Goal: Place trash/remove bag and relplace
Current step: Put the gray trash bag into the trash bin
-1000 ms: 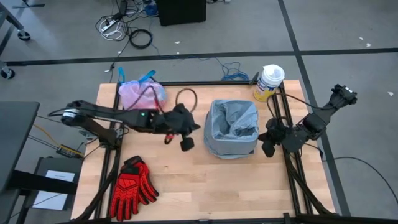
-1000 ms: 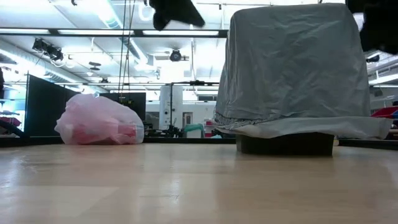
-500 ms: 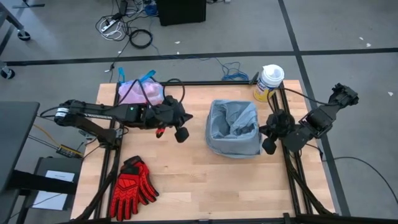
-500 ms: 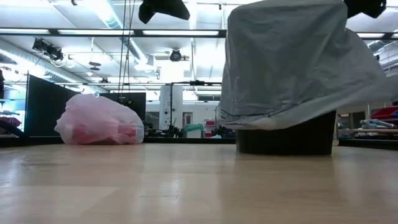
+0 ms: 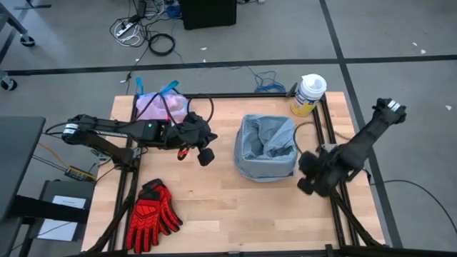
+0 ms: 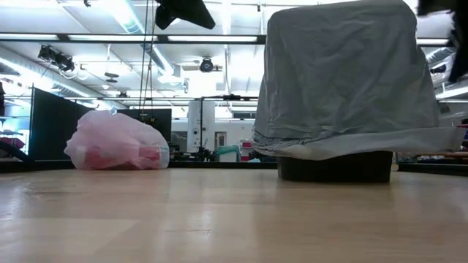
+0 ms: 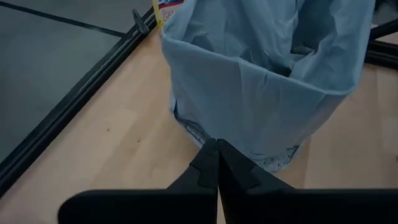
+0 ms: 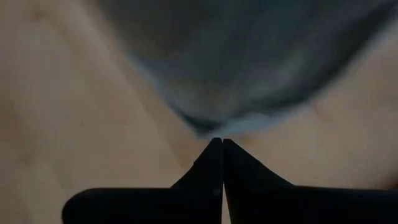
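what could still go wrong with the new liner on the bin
The grey-blue plastic liner hangs unevenly, its loose hem flaring above the dark bin base, so it might slip into the bin under trash. The shut right pincer sits close beside it and could snag the hem. The tied pink bag lies near the table's far edge.

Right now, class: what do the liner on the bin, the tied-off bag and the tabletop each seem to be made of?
Bin liner: thin opaque grey-blue plastic film; it creases and drapes loosely.
Tied-off bag: thin translucent pink plastic; contents show through, blue ties.
Tabletop: pale wood, probably sealed; visible plank grain and soft sheen.
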{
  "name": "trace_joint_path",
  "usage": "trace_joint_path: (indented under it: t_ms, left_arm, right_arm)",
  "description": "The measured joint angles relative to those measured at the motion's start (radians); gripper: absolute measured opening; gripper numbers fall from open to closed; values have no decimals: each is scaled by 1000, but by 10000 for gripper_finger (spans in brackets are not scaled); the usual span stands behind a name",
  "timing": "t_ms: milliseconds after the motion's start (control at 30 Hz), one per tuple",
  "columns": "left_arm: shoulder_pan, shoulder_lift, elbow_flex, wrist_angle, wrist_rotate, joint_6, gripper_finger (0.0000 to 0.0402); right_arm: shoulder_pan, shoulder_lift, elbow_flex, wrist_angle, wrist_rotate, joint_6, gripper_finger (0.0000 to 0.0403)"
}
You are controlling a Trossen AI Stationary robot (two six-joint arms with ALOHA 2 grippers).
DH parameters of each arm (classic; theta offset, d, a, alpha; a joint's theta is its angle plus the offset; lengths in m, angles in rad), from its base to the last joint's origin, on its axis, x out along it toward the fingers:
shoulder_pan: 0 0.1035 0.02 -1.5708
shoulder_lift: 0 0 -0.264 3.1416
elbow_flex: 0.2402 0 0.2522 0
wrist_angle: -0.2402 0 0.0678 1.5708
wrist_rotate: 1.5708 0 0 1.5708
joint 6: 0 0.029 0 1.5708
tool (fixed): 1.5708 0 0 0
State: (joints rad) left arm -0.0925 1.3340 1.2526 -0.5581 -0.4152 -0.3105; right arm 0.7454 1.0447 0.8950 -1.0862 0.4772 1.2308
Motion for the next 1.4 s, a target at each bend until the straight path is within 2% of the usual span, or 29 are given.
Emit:
trace_joint_path:
  t_ms: [67,233,333,433,567,667,767,933,1000,1133,1233,1300,1400]
  left_arm:
    - [0,-3,0,-8,0,-14,5]
    - [0,-7,0,-10,0,-9,5]
    - [9,-7,0,-6,0,24,5]
    - [24,-7,0,-3,0,43,5]
    - [41,-14,0,-8,20,51,5]
    - [41,-18,0,-20,28,59,5]
    - [41,-18,0,-32,29,72,6]
    - [41,-21,0,-50,29,72,6]
    - [41,-21,0,-50,27,72,6]
    - [45,-21,0,-35,24,97,6]
    - [53,-21,0,-13,22,118,6]
    - [55,-21,0,-2,21,121,6]
    - [56,-21,0,10,21,146,6]
  right_arm:
    - [51,24,-69,130,56,66,0]
    - [123,91,-218,377,325,270,0]
    - [125,138,-295,484,377,349,0]
    - [118,194,-365,616,367,380,0]
    - [118,277,-399,730,266,398,0]
    - [134,335,-385,746,170,399,0]
    - [155,375,-369,744,108,418,0]
    - [202,389,-307,650,79,461,0]
    - [217,371,-257,551,121,471,0]
    - [235,343,-166,319,302,573,0]
    - [236,326,-129,179,355,663,0]
    - [235,323,-107,107,339,713,0]
    - [236,330,-74,-12,245,798,0]
